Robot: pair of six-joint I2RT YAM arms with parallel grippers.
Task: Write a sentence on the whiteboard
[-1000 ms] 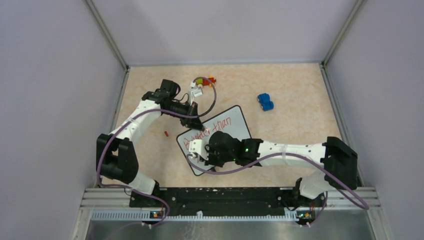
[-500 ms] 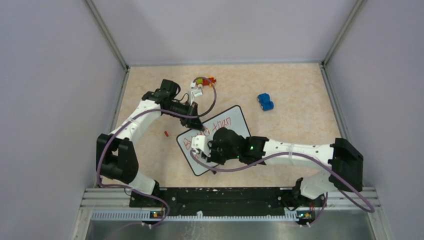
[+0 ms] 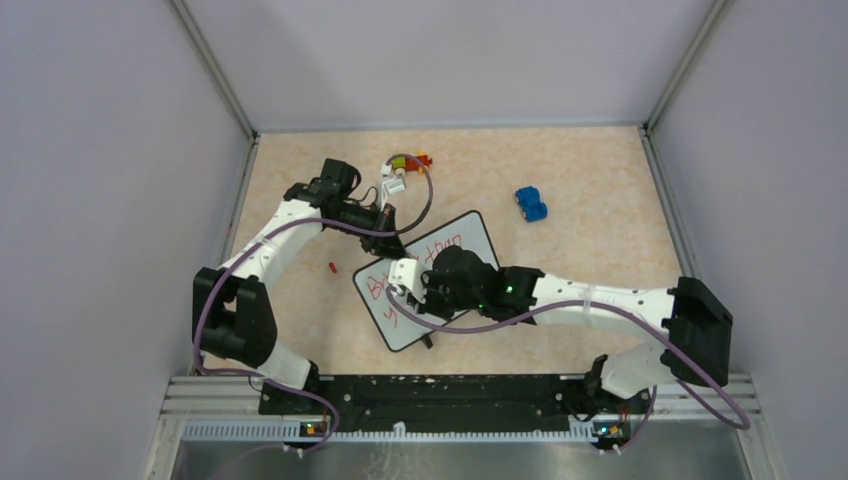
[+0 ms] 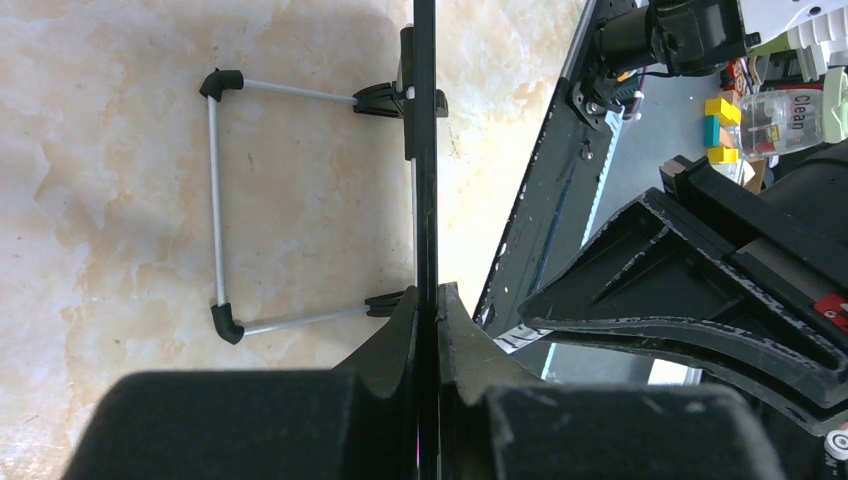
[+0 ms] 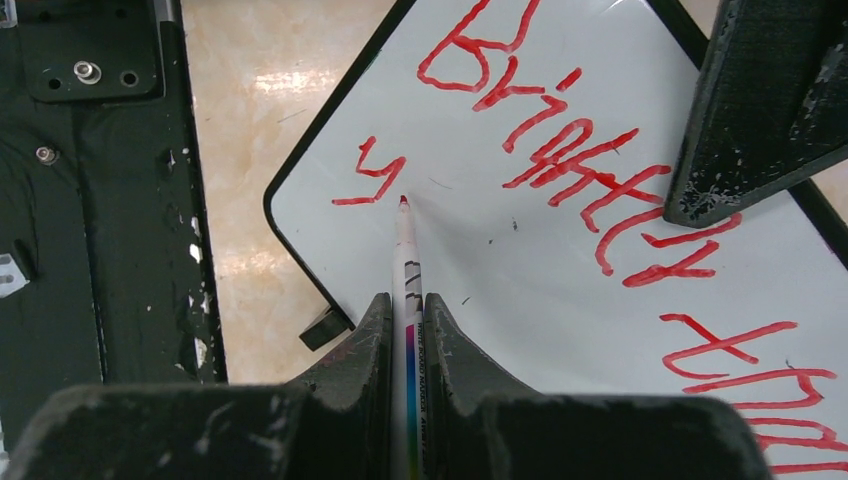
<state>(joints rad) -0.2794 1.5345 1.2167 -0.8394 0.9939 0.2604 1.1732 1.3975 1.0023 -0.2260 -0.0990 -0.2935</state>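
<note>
Your whiteboard (image 3: 473,233) sits on the tabletop (image 3: 600,180), turned at an angle between the two arms. Your left gripper (image 4: 428,310) has its fingers (image 4: 395,330) pinching the board's far edge. From the left wrist the board (image 4: 424,150) shows edge-on as a thin dark strip running up out of the fingers. Its wire stand (image 4: 215,200) juts out on the left side of that strip.

Your right gripper (image 5: 405,305) reaches in over the board's near half, its fingers (image 5: 365,340) pressed on a marker (image 5: 407,250). The marker's red tip hovers just over the white surface (image 5: 560,300) just beside a lone "y", close to the board's rounded corner.

The sentence (image 5: 560,160) is in red script. "Brighter" runs along the upper line with "than" after it, and the "y" opens the second line.

On the top camera your left gripper (image 3: 395,243) is at the board's far-left edge and your right gripper (image 3: 405,290) covers the middle of the board.

A blue toy car (image 3: 531,204) lies beyond the board's far-right corner, well apart from it. A small red piece (image 3: 331,266) lies just off its left corner.
</note>
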